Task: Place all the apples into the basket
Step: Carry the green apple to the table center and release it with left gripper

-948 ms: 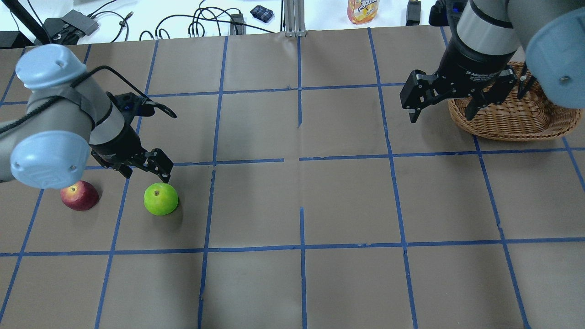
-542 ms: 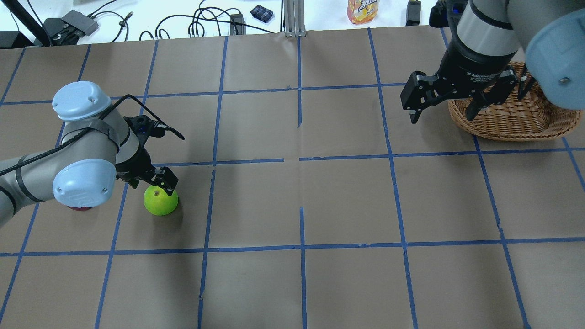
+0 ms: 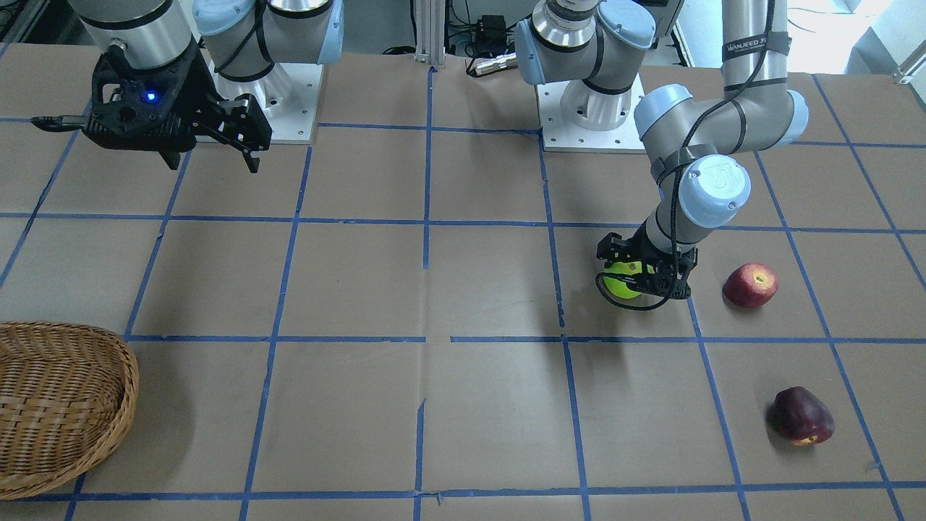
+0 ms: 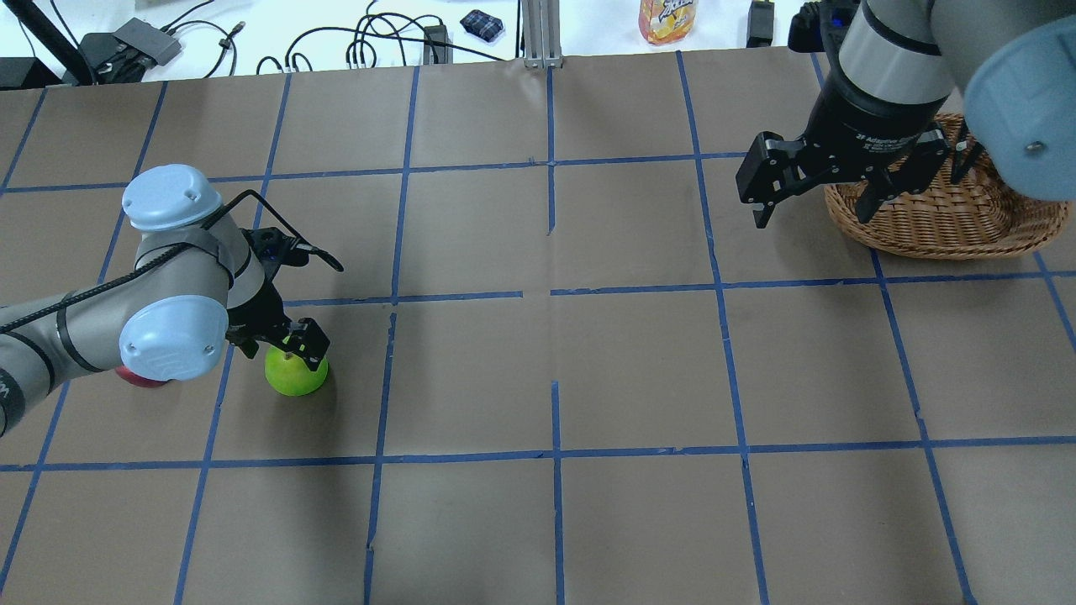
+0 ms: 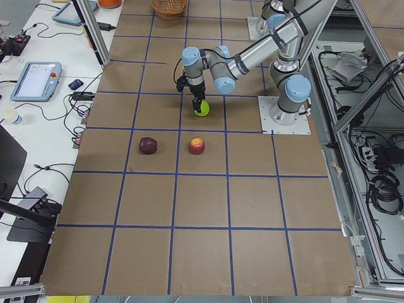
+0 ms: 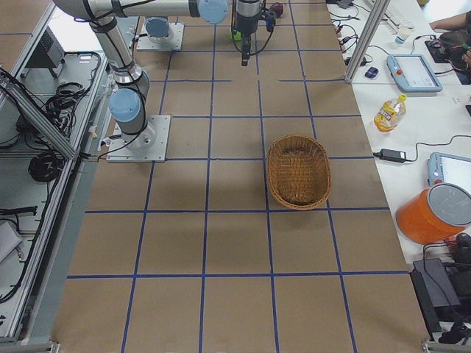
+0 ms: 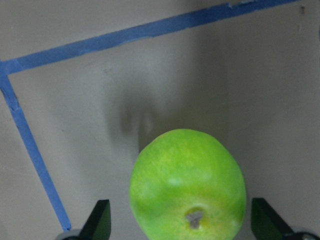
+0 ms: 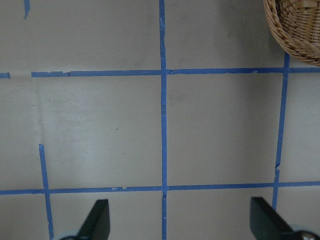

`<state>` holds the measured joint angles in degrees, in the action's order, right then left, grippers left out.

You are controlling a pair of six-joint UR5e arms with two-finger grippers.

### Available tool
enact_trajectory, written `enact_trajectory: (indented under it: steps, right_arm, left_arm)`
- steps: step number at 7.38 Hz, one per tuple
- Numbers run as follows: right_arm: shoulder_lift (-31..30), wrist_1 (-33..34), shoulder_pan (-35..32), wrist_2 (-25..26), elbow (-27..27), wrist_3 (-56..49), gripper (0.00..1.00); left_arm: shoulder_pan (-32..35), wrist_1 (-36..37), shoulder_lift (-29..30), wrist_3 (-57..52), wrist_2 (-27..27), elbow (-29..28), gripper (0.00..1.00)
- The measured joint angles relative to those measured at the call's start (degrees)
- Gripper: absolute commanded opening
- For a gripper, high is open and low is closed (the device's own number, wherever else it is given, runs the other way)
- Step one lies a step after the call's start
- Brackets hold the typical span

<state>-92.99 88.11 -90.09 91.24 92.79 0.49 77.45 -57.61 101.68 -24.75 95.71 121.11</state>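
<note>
Green apple (image 4: 296, 376) sits stem-up on the surface (image 4: 639, 370), robot's left side, near row. Clock is read from the robot's seat, 12 pointing away.

Left end effector (image 7: 182, 222) is down over it from above. Its fingers (image 7: 100, 222) are spread, one each side, and the wrist view shows gaps both sides, so no contact. The straddle above the widest part looks chosen so that closing lower down pinches the round body without rolling it. Judged step: pre-grasp, lower further next, then squeeze.

Red apple (image 3: 750, 286) lies at 9 o'clock of the green one, near but apart. In the overhead view it is mostly hidden under the left arm.

Right end effector (image 4: 814, 210) is spread and empty, hanging high over the robot's right half. Probably parked clear or waiting for a hand-over; cannot tell which.

Maroon apple (image 3: 801, 416) lies at 11 o'clock of the red one, farther out, well apart.

Basket (image 6: 298, 173) sits between 2 and 3 o'clock of the green apple, well apart across the surface. It is empty, so all three apples are left to do. Long carry; a loose grip could drop a round fruit.
</note>
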Motion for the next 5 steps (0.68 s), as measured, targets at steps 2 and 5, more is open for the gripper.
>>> enact_trajectory:
  steps: [2, 5]
  right_arm:
    - [0.0, -0.2, 0.0, 0.0, 0.2, 0.0, 1.00]
    - [0.0, -0.3, -0.1, 0.2, 0.4, 0.1, 1.00]
  left_arm:
    - [0.0, 1.6, 1.5, 0.2, -0.2, 0.2, 0.43]
    - [1.1, 2.3, 2.0, 9.4, -1.7, -3.3, 0.37]
